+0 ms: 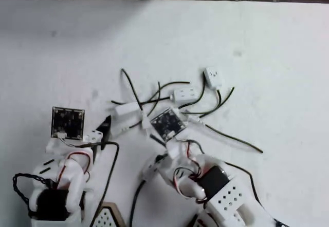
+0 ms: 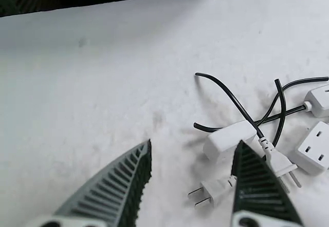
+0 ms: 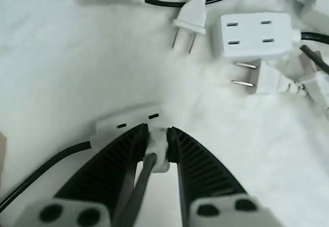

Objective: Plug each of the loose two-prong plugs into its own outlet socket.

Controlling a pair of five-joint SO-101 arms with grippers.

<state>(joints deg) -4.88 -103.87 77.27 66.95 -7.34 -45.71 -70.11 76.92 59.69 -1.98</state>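
1. Right gripper (image 3: pixel 158 134): fingers closed on a white plug (image 3: pixel 158 147), whose cord runs back between them.
2. Seating: the plug's front end is pressed against the side of a socket block (image 3: pixel 126 124) that touches the fingertips. Its prongs are hidden, so full seating cannot be confirmed.
3. Left gripper (image 2: pixel 195 147): open, holding nothing. A loose plug (image 2: pixel 211 190) lies between its fingers, close beside one of them, prongs bare.
4. Farther ahead of the right gripper: a four-slot outlet (image 3: pixel 257 32) shows all visible slots empty. A second plug (image 3: pixel 272 82) lies just beside it with prongs exposed; a third plug (image 3: pixel 190 19) lies near it, also unplugged.
5. Progress, as a judgement: one insertion is under way or just completed. At least two plugs are not yet inserted, so most of the task is left.
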